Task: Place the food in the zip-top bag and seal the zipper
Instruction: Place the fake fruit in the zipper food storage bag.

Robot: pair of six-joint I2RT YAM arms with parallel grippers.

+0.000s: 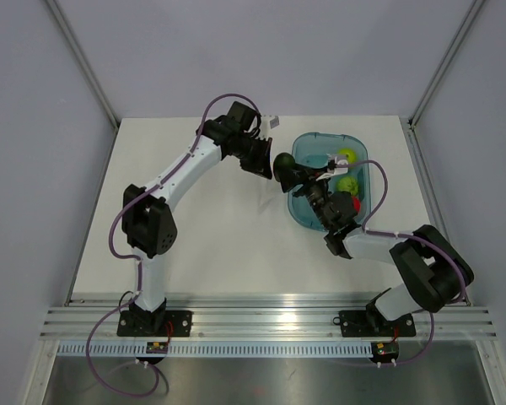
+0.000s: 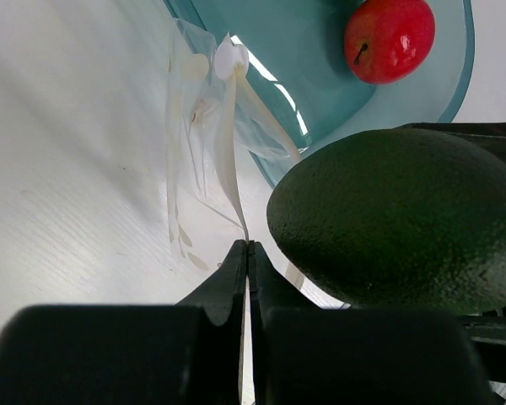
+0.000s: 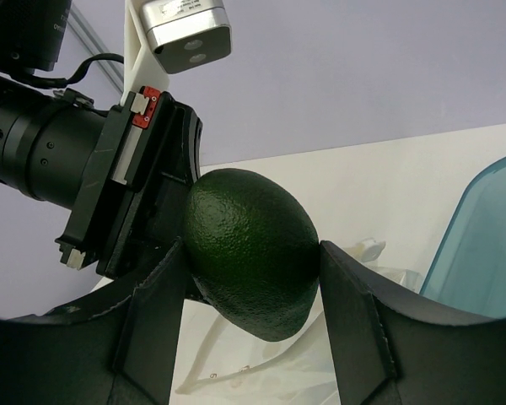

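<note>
The food [image 3: 249,249], a dark green pebbled avocado, is clamped between the two fingers of my right gripper [image 3: 251,253] and hangs above the table just left of the tray. In the top view the food [image 1: 283,161] sits close to my left gripper [image 1: 263,162]. Below it lies the clear zip-top bag [image 3: 287,371], its whitish zipper strip [image 2: 228,152] curving upward. My left gripper [image 2: 249,246] is shut, pinching the bag's thin edge between its jaws. The zip-top bag [image 2: 198,126] hangs slack toward the tray, and the food [image 2: 396,219] fills the right of the left wrist view.
A teal translucent tray [image 1: 308,211] stands right of centre, holding two lime-green apples [image 1: 346,156] and a red round fruit [image 2: 388,38]. The tray's rim [image 3: 481,228] is near the bag. White tabletop [image 1: 202,245] spreads to the left and front.
</note>
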